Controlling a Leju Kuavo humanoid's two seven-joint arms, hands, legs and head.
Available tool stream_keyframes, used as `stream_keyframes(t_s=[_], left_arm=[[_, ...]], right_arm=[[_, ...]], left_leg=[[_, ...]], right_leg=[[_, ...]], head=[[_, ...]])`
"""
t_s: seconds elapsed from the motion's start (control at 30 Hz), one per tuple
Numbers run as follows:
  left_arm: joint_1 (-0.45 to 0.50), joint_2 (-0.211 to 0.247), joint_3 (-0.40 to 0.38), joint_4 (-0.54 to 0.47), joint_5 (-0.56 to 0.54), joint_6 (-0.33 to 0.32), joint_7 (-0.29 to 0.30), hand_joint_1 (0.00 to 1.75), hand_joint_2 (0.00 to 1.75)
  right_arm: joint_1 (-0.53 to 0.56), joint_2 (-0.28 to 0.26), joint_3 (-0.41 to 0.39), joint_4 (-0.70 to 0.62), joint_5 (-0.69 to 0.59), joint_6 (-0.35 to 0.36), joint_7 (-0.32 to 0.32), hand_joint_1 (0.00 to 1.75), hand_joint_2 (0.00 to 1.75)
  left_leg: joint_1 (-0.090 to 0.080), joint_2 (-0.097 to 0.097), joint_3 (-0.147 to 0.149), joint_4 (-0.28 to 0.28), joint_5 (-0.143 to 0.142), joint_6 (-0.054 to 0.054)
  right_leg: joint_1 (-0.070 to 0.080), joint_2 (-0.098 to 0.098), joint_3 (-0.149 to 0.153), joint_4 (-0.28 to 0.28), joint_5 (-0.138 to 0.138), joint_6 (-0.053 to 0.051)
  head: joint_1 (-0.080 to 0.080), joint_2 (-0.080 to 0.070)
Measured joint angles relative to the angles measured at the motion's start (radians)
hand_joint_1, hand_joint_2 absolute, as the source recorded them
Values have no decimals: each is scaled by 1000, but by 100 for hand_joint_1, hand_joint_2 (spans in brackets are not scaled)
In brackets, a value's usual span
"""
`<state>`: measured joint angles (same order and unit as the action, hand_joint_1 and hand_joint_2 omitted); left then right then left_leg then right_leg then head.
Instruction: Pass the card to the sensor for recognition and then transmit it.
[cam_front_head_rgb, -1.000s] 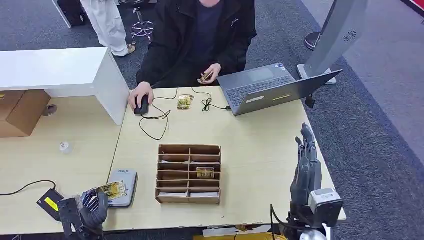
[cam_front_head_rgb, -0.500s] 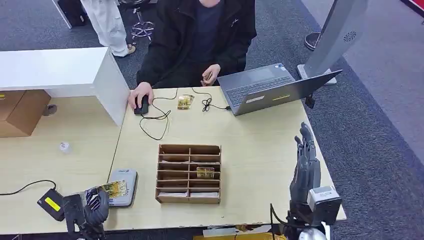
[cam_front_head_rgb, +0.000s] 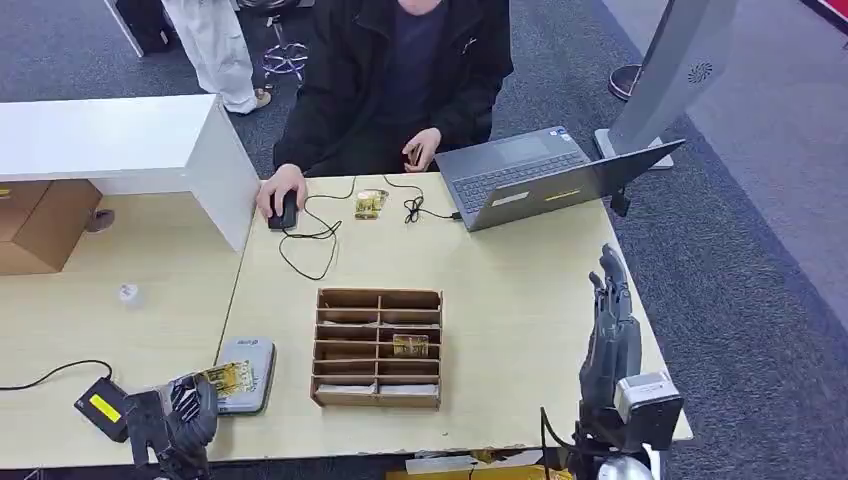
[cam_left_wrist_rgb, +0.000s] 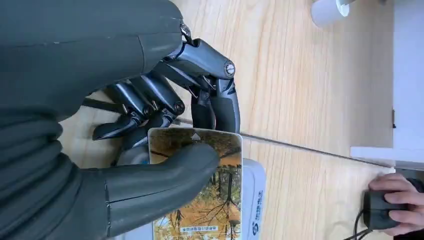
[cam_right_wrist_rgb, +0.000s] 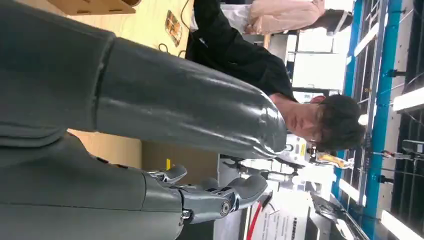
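Observation:
My left hand (cam_front_head_rgb: 185, 411) sits at the table's near left edge and pinches a yellow picture card (cam_front_head_rgb: 227, 379) between thumb and fingers. The card (cam_left_wrist_rgb: 207, 190) hangs just over the grey sensor pad (cam_front_head_rgb: 246, 375), its tree print facing up; the sensor pad (cam_left_wrist_rgb: 254, 200) lies directly under it. My right hand (cam_front_head_rgb: 611, 335) stands upright at the table's right edge, fingers straight and holding nothing; the right hand (cam_right_wrist_rgb: 150, 135) fills the near side of its wrist view.
A brown slotted card box (cam_front_head_rgb: 379, 346) stands mid-table with a card (cam_front_head_rgb: 411, 346) in one slot. A person sits across, one hand on a mouse (cam_front_head_rgb: 284, 211), beside a laptop (cam_front_head_rgb: 540, 175). Another card (cam_front_head_rgb: 369, 203) lies near cables. A black device (cam_front_head_rgb: 101, 408) sits at my left.
My left hand with the card has barely shifted over the sensor pad. The person's hand near the laptop has drawn in slightly. My right hand stays still.

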<state>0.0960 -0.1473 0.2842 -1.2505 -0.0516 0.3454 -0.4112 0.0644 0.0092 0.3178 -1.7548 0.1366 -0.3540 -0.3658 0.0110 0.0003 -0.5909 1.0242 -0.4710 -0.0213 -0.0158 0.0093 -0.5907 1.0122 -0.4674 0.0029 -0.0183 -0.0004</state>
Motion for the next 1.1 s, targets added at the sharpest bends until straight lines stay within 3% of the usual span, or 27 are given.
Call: stream_keyframes(t_s=[0.27, 0.57, 0.73, 0.93, 1.1], left_arm=[[17, 4, -16, -89, 194, -164, 7, 175, 175], [16, 42, -128, -283, 236, -195, -8, 175, 175], [-29, 79, -192, -370, 135, -109, -41, 175, 175], [-106, 124, -262, -407, -113, 71, -58, 175, 175], [-176, 152, -312, -407, -316, 194, -31, 175, 175]], right_arm=[[0, 0, -2, 0, -7, -5, -6, 0, 0], [-6, 0, -2, 0, -6, 6, -16, 0, 0], [-6, 0, -2, 0, 0, 26, -23, 0, 0], [-6, 0, -2, 0, 7, 46, -24, 0, 0], [-10, 0, -2, 8, 8, 70, -24, 0, 0]], left_leg=[[0, 0, 0, 0, 0, 0], [0, 0, 0, 0, 0, 0], [0, 0, 0, 0, 0, 0], [0, 0, 0, 0, 1, 0], [0, 0, 0, 0, 1, 0]], right_leg=[[0, 0, 0, 0, 0, 0], [0, 0, 0, 0, 0, 0], [0, 0, -1, 0, 0, 0], [0, 0, 0, 0, 0, 0], [0, 0, 0, 0, 1, 0]], head=[[0, 0], [0, 0], [0, 0], [0, 0], [0, 0]])
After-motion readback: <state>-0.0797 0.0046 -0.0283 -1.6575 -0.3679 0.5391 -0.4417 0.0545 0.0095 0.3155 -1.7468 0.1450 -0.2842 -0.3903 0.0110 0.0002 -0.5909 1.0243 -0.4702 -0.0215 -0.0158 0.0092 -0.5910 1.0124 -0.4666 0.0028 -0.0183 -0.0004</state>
